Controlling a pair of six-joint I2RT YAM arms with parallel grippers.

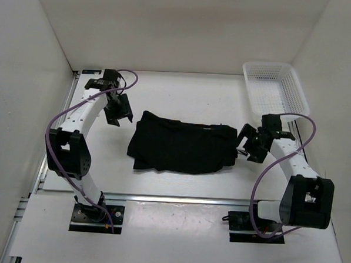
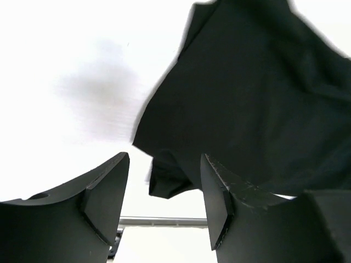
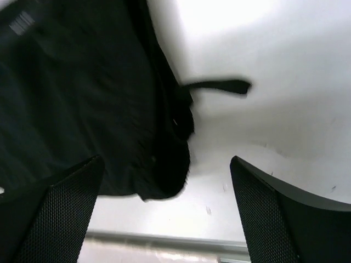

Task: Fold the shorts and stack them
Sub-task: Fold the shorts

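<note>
The black shorts (image 1: 180, 146) lie flat and loosely folded on the white table, spread left to right between the arms. My left gripper (image 1: 119, 112) hovers open and empty just left of the shorts' far left corner; its wrist view shows the shorts (image 2: 247, 104) past the parted fingers (image 2: 107, 192). My right gripper (image 1: 247, 146) hovers open and empty at the shorts' right edge; its wrist view shows the shorts (image 3: 88, 109) and a drawstring end (image 3: 219, 86) lying on the table.
A white plastic mesh basket (image 1: 276, 88) stands at the back right corner. White walls enclose the table at left, back and right. A metal rail (image 1: 172, 199) runs along the table's near edge.
</note>
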